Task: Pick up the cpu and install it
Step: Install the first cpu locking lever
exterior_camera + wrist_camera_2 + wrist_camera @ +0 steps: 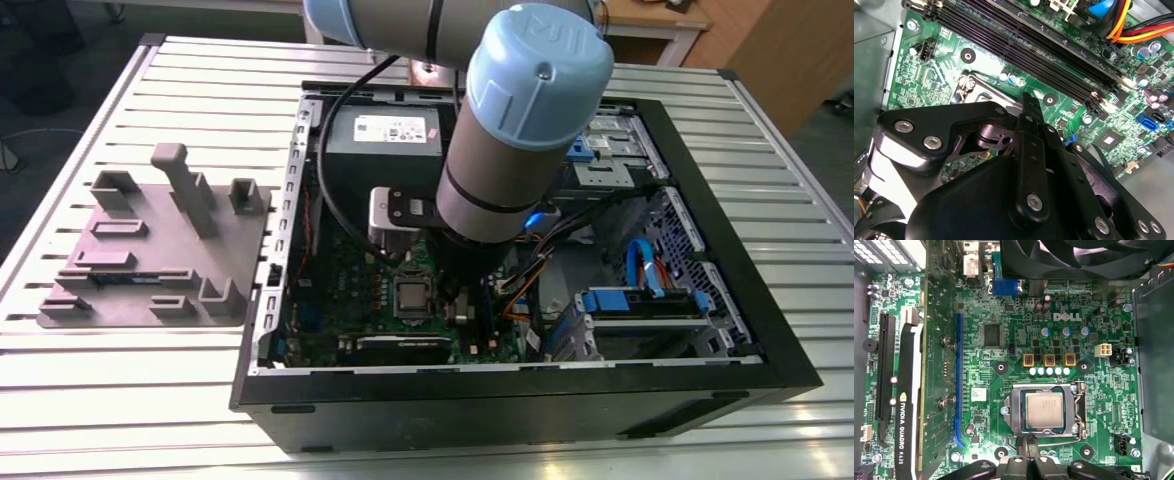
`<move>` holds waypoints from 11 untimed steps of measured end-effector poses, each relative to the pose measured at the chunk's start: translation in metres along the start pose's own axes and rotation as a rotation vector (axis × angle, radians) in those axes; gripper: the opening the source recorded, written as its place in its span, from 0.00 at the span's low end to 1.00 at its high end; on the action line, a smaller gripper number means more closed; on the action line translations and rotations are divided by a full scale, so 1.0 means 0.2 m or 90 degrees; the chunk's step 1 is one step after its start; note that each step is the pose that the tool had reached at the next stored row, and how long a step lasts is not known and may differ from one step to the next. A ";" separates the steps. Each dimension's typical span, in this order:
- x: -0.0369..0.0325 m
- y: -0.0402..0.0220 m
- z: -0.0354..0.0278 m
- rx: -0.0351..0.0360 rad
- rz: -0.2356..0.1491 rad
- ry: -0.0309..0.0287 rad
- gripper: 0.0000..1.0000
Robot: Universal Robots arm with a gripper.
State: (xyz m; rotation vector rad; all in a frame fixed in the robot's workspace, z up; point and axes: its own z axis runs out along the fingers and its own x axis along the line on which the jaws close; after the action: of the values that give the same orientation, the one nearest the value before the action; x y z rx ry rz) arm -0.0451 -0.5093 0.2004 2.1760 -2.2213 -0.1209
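The cpu [1044,410], a small square chip with a silver-grey top, lies flat in the socket [1079,412] of the green motherboard [1004,340] in the first wrist view. My gripper [1029,444] hangs just over the socket's edge beside the cpu, its two black fingers pressed together and holding nothing. In the second wrist view the shut gripper [1026,102] covers most of the socket, whose metal frame [970,82] peeks out beside it. In the exterior view the arm [514,130] reaches down into the open computer case [534,400], above the socket [411,296].
A graphics card [904,405] stands beside the socket and a black fan [1079,260] sits beyond it. Memory slots [1054,55] and orange cables [1126,25] run close by. Case walls, power supply [380,130] and drive bays [641,305] hem in the arm. A grey fixture [154,250] lies outside.
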 end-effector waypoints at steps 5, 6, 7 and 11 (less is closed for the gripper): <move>0.001 -0.001 0.015 0.0001 0.000 0.0000 0.10; 0.001 -0.001 0.017 0.0001 0.000 0.0000 0.10; 0.001 -0.001 0.018 0.0001 0.000 0.0001 0.10; 0.001 -0.001 0.021 0.0001 0.000 0.0000 0.10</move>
State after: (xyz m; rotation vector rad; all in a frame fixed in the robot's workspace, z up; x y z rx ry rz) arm -0.0452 -0.5094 0.1963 2.1762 -2.2214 -0.1207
